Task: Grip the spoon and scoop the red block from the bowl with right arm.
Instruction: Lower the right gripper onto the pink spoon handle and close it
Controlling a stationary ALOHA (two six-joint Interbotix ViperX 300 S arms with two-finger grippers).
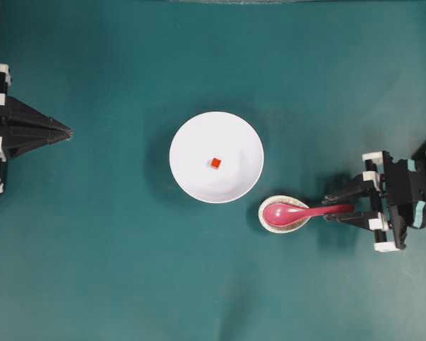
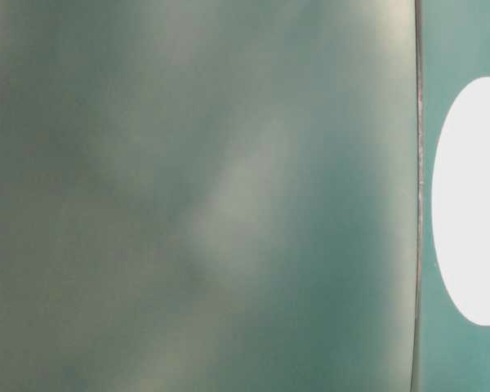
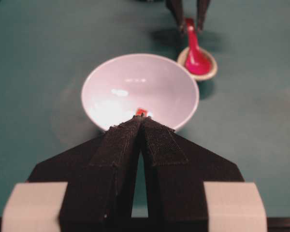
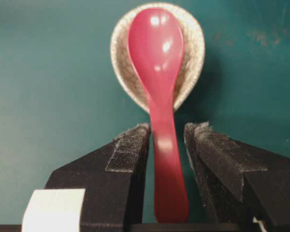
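Note:
The glossy pink-red spoon (image 1: pixel 291 213) rests with its scoop in a small speckled dish (image 1: pixel 266 222) and its handle pointing right. My right gripper (image 1: pixel 326 210) is open, one finger on each side of the handle, with a gap at both sides in the right wrist view, where the spoon (image 4: pixel 157 58) runs up between the fingertips (image 4: pixel 135 137). The tiny red block (image 1: pixel 215 163) lies in the middle of the white bowl (image 1: pixel 195 138), up and left of the spoon. My left gripper (image 1: pixel 67 132) sits shut at the far left, pointing toward the bowl (image 3: pixel 135 82).
Teal cloth covers the table. The speckled dish (image 4: pixel 121 58) sits just off the bowl's lower right rim. In the table-level view a blurred grey-green surface fills most of the picture, with the bowl (image 2: pixel 474 204) at the right edge.

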